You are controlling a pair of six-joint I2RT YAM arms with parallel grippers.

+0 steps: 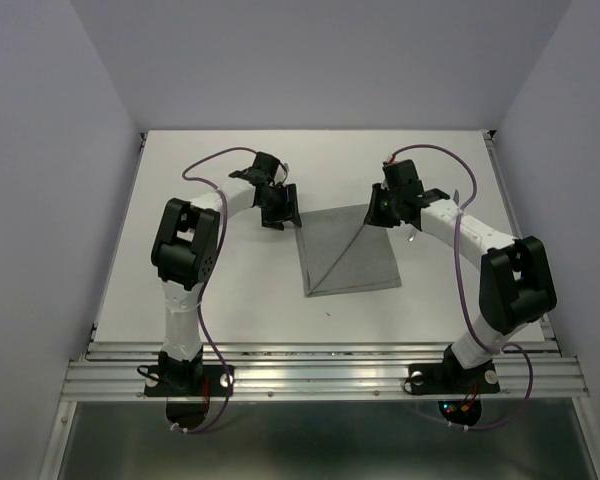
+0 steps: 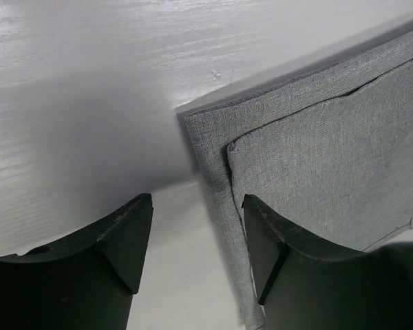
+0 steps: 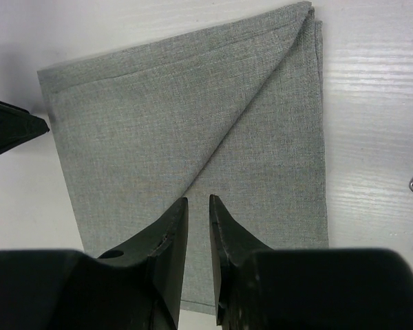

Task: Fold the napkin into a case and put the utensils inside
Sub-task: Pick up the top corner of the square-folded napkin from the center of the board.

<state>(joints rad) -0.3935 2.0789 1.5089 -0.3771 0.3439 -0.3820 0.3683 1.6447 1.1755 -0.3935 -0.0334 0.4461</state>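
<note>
We see the napkin (image 1: 348,250) diagonally folded on the table (image 1: 230,290). The left gripper (image 2: 197,206) gapes at its corner; the right gripper (image 3: 198,206) is nearly clenched (pinching cloth? we cannot tell). A snagged layer could drag the fold undone.

loc: robot lab cell | evid: white tbl (image 1: 230,290), plain walls (image 1: 40,150), alu rail (image 1: 320,375), L arm (image 1: 185,250), R arm (image 1: 515,285)
</note>
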